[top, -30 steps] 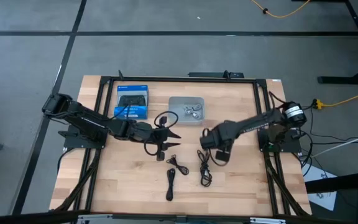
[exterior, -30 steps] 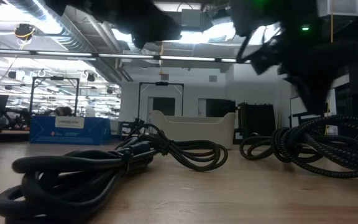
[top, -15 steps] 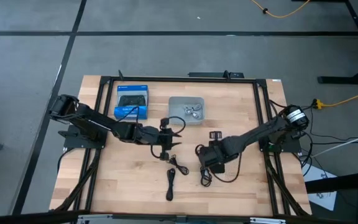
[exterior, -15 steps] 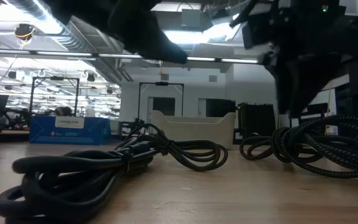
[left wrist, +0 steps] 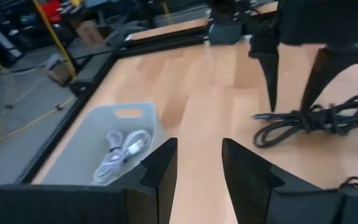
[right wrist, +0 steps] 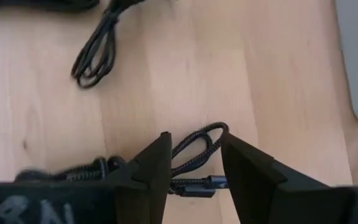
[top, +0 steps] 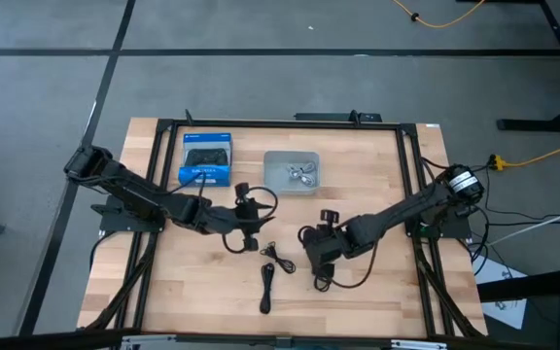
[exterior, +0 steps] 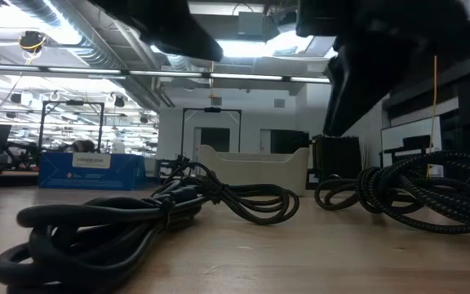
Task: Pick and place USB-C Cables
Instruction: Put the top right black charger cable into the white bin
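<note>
Three black USB-C cables lie on the wooden table: a braided one [top: 322,276] [right wrist: 194,149], a small one [top: 280,258] [right wrist: 95,56] and a long bundle [top: 266,289]. The white cable [top: 304,175] [left wrist: 124,148] lies inside the grey tray [top: 272,161]. My right gripper [top: 315,245] [right wrist: 194,135] is open and points down. Its fingers stand on either side of the braided cable's far loop; I see no touch. My left gripper [top: 249,212] [left wrist: 199,144] is open and hovers between the tray and the cables.
A blue box [top: 207,158] [exterior: 92,170] lies on the table's far left part, beside the tray [exterior: 255,167]. A black frame [top: 261,123] runs round the table. Bare wood [top: 202,282] lies toward the near left. The left arm's own wire [top: 261,194] loops near the tray.
My right gripper has moved toward the table's left and near edge and come over the braided cable's far end. My left gripper has stayed nearly in place. The cables have kept their places.
</note>
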